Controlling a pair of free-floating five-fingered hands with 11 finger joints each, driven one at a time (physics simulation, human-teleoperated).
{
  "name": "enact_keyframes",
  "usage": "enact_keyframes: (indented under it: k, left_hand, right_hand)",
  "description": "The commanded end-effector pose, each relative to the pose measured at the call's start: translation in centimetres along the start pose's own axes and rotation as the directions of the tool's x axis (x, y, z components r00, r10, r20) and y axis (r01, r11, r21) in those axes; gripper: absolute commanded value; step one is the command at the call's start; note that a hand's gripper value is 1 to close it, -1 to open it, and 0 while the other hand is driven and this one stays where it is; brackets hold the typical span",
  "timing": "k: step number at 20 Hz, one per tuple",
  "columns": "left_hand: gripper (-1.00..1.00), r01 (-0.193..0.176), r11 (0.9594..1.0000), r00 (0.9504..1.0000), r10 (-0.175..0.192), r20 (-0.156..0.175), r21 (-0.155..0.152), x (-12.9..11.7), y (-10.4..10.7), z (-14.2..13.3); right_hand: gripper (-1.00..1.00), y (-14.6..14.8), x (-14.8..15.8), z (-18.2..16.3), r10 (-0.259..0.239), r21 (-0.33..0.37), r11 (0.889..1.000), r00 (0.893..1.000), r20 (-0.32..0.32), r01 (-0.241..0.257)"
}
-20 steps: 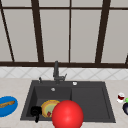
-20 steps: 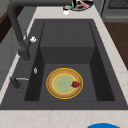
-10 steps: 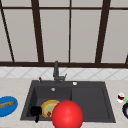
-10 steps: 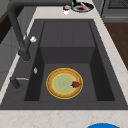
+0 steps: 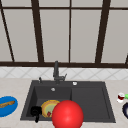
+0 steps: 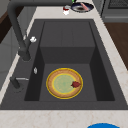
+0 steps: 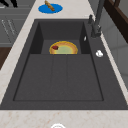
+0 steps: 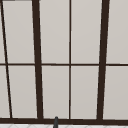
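Note:
A round yellow-orange plate (image 5: pixel 50 108) (image 6: pixel 64 83) (image 7: pixel 63 48) with a green centre lies flat in the left basin of the dark sink (image 5: pixel 88 100) (image 6: pixel 67 35) (image 7: pixel 57 77). A small red piece (image 6: pixel 75 84) (image 7: pixel 55 47) rests on the plate's front rim. In the front view a large red ball (image 5: pixel 67 115) hovers before the sink's front edge and covers part of the plate. My left hand (image 5: pixel 36 112) hangs at the sink's front left corner, just left of the plate and the ball, touching neither.
A dark faucet (image 5: pixel 56 72) (image 6: pixel 17 32) (image 7: pixel 97 20) stands behind the basin. A blue plate (image 5: pixel 7 106) (image 7: pixel 50 8) with a brown stick lies on the left counter. On the right counter are a red-and-white cup (image 5: pixel 120 97) (image 6: pixel 66 10) and a dark dish (image 5: pixel 125 110) (image 6: pixel 82 7).

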Motion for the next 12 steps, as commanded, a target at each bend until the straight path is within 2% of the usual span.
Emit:
enact_keyframes:
  k: [1,5,8,12]
  left_hand:
    - [0.00,0.000,1.0000,1.0000,0.000,0.000,0.000,0.0,0.0,0.0]
    - [0.00,0.000,1.0000,1.0000,0.000,0.000,0.000,0.0,0.0,0.0]
    - [0.00,0.000,1.0000,1.0000,0.000,0.000,0.000,0.0,0.0,0.0]
    - [0.00,0.000,1.0000,1.0000,0.000,0.000,0.000,0.0,0.0,0.0]
  right_hand:
    - [1.00,-1.8,0.0,1.1,-0.002,-0.013,1.000,1.000,0.024,0.002]
    - [1.00,-4.1,0.5,3.1,0.019,0.002,1.000,0.999,0.036,-0.019]
    - [1.00,-5.2,0.8,4.3,0.061,0.019,0.998,0.996,0.066,-0.062]
    - [1.00,-6.9,1.3,5.4,0.066,0.019,0.998,0.994,0.086,-0.068]
